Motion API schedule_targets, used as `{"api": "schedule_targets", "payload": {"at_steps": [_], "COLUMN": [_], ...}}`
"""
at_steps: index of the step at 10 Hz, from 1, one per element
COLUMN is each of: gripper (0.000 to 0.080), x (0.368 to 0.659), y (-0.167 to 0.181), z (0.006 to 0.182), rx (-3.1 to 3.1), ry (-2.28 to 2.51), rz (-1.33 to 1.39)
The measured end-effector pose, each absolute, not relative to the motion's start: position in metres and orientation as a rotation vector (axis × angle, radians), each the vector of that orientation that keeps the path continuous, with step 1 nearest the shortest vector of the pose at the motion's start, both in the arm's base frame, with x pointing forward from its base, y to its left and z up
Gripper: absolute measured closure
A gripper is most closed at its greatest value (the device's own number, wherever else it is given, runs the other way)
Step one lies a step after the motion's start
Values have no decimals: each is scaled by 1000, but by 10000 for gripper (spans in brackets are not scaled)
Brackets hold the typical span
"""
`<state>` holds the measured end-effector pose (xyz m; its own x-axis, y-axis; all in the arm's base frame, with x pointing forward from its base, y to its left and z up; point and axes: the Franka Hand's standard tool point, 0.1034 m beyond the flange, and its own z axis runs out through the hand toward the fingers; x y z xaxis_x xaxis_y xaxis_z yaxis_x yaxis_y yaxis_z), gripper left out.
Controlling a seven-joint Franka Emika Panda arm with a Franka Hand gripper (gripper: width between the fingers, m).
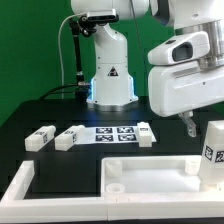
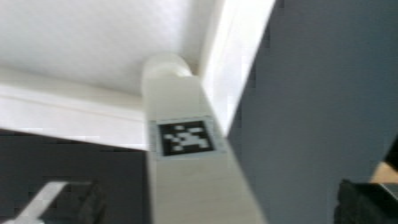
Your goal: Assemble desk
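Exterior view: the largest part, the tabletop (image 1: 150, 182), lies flat at the near edge of the black table (image 1: 60, 158) with its rim up. So we read it as underside up. Its long axis runs across the view from left to right, and the frame cuts off its right end.

Gripper (image 1: 193, 126): it hangs over the tabletop's near corner on the exterior view's right. The jaws are spread wide and we see nothing pinched between them, so we log it as released. In the wrist view the standing leg rises toward the camera, apparently between the jaws, but we cannot tell if either touches it.

Standing leg (image 1: 213, 146): it is upright at that same corner with its long axis vertical. 2 tags face the exterior camera. In the wrist view its foot sits right in the rim's corner. We cannot tell whether it is fully seated.

3 loose legs (image 1: 40, 138) (image 1: 70, 138) (image 1: 145, 133): these lie on their sides beyond the tabletop. 2 are together toward the exterior view's left, and 1 is just beside the marker board (image 1: 113, 134). The long axes of the left 2 run roughly across the view, with slight slants, and that of the other points toward the camera.

Progress, our judgement: 1 of 4 legs is placed and 3 are left to fetch and fit. We put the task at about a quarter done.
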<state>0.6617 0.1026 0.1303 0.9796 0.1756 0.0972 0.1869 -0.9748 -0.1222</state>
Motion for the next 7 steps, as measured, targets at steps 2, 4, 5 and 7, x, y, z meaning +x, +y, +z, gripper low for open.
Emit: {"api": "schedule_targets", "payload": {"at_steps": [2, 4, 5, 7], "gripper": [150, 150, 150, 150], "x": [670, 669, 669, 670], "y": [104, 104, 104, 101], "z": [130, 130, 129, 124], "rx": [-2996, -2996, -2996, -3010], "ry": [-273, -273, -273, -232], "rz": [-131, -130, -130, 6]}}
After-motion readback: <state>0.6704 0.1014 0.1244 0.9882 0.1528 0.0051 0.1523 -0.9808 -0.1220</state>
